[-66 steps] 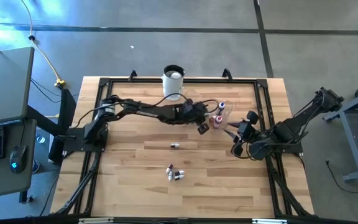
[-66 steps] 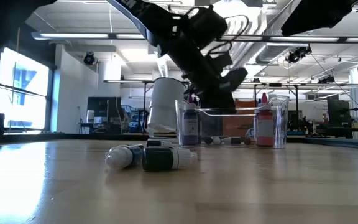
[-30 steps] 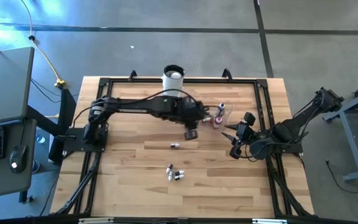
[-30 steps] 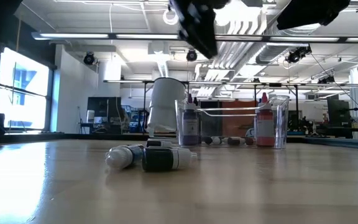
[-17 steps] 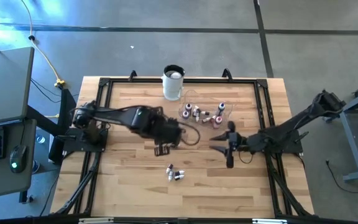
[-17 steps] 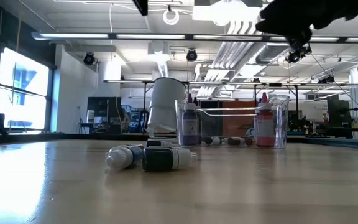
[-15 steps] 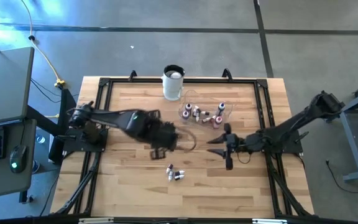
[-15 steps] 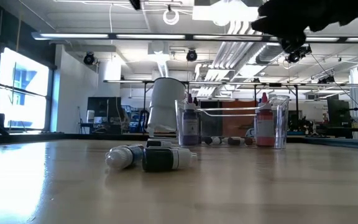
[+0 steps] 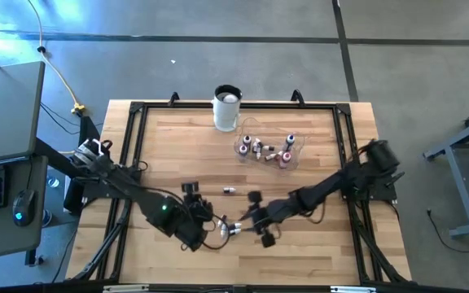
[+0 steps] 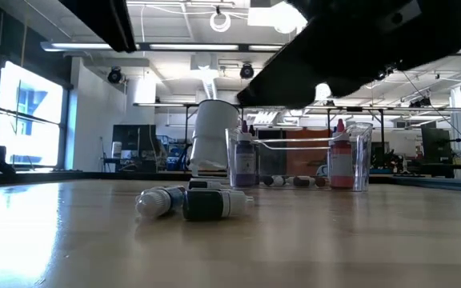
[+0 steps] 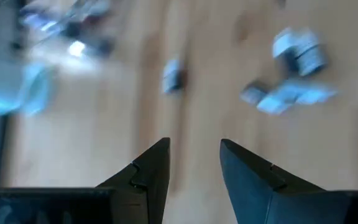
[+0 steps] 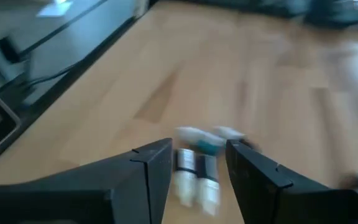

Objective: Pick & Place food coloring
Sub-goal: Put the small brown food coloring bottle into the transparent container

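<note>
Both arms have left the clear bowl point(image 9: 265, 150) at the far side of the table point(image 9: 324, 252) and swung toward the near side. There I see a small cluster of food coloring bottles point(image 9: 230, 228) lying on their sides, with one stray bottle point(image 9: 229, 190) a little farther back. Several bottles stand or lie inside the bowl, beside the white cup point(image 9: 226, 107), so I judge one delivery finished and the next pick beginning. The right gripper point(image 9: 260, 218) hangs just beside the cluster, fingers apart and holding nothing; its wrist view frames the bottles point(image 12: 197, 168) between them. The left gripper point(image 9: 192, 213) hovers on the cluster's other side, likewise parted and empty, touching nothing.
</note>
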You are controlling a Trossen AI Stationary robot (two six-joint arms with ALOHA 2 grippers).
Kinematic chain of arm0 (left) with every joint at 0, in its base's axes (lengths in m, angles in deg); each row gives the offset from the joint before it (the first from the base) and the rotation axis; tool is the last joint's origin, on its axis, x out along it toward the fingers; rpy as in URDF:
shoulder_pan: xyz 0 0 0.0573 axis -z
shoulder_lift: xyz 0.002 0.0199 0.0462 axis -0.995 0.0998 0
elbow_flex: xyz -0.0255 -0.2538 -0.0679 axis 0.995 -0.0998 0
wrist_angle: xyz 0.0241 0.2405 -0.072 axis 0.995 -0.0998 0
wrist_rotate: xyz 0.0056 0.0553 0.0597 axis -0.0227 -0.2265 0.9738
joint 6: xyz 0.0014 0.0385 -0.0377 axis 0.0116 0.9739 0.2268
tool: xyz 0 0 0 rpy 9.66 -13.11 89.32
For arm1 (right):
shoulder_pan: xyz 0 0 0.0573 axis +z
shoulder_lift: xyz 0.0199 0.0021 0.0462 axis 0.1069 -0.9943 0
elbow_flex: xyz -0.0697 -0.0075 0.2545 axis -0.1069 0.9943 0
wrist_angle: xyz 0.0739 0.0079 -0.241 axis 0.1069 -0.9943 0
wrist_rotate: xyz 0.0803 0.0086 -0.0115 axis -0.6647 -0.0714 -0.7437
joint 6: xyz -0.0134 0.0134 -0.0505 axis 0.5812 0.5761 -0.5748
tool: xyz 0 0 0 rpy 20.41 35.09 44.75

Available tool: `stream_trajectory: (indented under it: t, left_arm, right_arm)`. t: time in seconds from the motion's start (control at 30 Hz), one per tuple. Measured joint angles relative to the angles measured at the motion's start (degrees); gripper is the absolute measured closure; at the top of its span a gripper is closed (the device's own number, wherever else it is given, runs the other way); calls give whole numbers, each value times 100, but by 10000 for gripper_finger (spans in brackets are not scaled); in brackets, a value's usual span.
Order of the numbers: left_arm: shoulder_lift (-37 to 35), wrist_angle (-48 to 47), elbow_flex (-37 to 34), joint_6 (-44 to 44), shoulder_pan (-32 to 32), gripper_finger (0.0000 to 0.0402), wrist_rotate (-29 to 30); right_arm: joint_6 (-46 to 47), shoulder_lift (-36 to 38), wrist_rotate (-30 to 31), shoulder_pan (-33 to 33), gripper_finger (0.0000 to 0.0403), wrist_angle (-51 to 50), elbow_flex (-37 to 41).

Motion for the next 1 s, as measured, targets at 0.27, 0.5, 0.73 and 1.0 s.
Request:
stream_trajectory:
  t: [0.27,0.5,0.73,1.0]
  left_arm:
    - [-10,2337,-1553,366,-40,263,-135]
    - [-2,3656,-1913,901,-502,263,-1050]
    - [-2,3821,-1948,999,-634,263,-1135]
    - [-2,3813,-1948,970,-623,263,-1406]
  right_arm:
    - [41,-1281,-255,-85,259,-755,-991]
    - [166,-1533,-282,-314,259,-887,-1154]
    - [193,-1525,8,-373,259,-921,-1148]
    - [199,-1507,415,-374,259,-881,-1137]
